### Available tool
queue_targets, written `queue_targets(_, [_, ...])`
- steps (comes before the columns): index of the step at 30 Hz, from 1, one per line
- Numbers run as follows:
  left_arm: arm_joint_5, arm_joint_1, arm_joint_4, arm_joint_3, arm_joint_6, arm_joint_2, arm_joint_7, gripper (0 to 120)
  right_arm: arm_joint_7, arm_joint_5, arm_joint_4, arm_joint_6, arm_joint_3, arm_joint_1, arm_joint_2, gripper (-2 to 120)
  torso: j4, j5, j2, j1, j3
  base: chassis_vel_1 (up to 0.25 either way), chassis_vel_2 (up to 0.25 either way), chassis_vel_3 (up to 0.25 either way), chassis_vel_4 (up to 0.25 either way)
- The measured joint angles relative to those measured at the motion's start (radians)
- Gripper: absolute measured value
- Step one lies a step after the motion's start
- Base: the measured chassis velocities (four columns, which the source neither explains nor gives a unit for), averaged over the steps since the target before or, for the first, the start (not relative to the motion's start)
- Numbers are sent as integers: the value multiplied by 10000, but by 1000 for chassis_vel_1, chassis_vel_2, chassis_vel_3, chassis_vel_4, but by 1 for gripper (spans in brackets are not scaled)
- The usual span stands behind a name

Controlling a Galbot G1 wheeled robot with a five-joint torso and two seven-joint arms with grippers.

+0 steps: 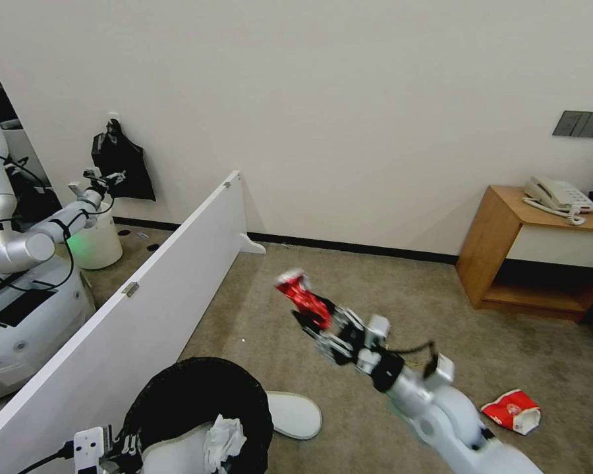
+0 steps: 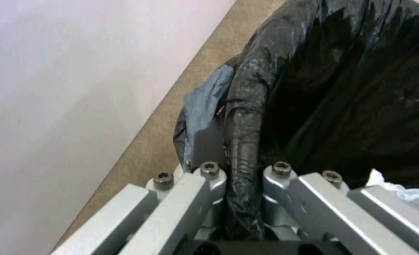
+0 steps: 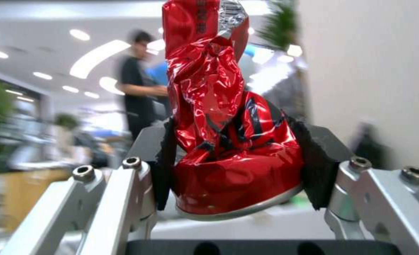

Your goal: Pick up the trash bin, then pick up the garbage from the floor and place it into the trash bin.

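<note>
The trash bin (image 1: 178, 388), lined with a crinkly black bag, hangs at the lower left of the head view. My left gripper (image 1: 126, 446) is shut on its rim, and the left wrist view shows the jaws of the left gripper (image 2: 245, 170) pinching a fold of the black bag (image 2: 342, 88). A crumpled white tissue (image 1: 223, 440) lies inside the bin. My right gripper (image 1: 310, 311) is raised over the carpet to the right of the bin, shut on a crushed red can (image 1: 302, 296). In the right wrist view the can (image 3: 228, 141) sits between the dark pads (image 3: 316, 166). More garbage lies on the floor: a white slipper (image 1: 298, 413) and a red-and-white crushed cup (image 1: 512, 411).
A long white partition board (image 1: 145, 296) runs diagonally along my left. Beyond it stand another robot (image 1: 20, 243) and a plain white bucket (image 1: 99, 242) with a green glow. A wooden nightstand (image 1: 507, 250) with a telephone (image 1: 557, 196) stands at the right wall.
</note>
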Motion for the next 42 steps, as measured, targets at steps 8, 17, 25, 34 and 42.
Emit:
queue_targets(8, [-127, -90, 3, -32, 143, 62, 12, 4, -617, 713, -325, 125, -1917, 1846, 768, 50, 1, -1, 0, 0, -1, 0, 0, 0, 0])
queue_targets(17, [-427, -166, 10, -68, 316, 135, 13, 4, -1541, 1576, -611, 22, -3475, 3145, 1480, 50, 1, -1, 0, 0, -2, 0, 0, 0, 0])
queue_targets(25, [-709, -220, 16, -105, 414, 144, 11, 4, -2371, 1683, -702, -145, -4062, 3258, 1132, 50, -1, 0, 0, 0, -2, 0, 0, 0, 0])
queue_targets(34, [-927, -260, -11, -152, 497, 211, -22, 4, -2919, 1606, -584, -312, -4099, 2991, 266, 50, 0, 1, 0, 0, -2, 0, 0, 0, 0])
queue_targets(42, [-952, -282, 29, -157, 502, 235, -26, 4, -2922, 1406, -490, -321, -3900, 2652, -261, 50, -2, 1, 0, 0, -2, 0, 0, 0, 0])
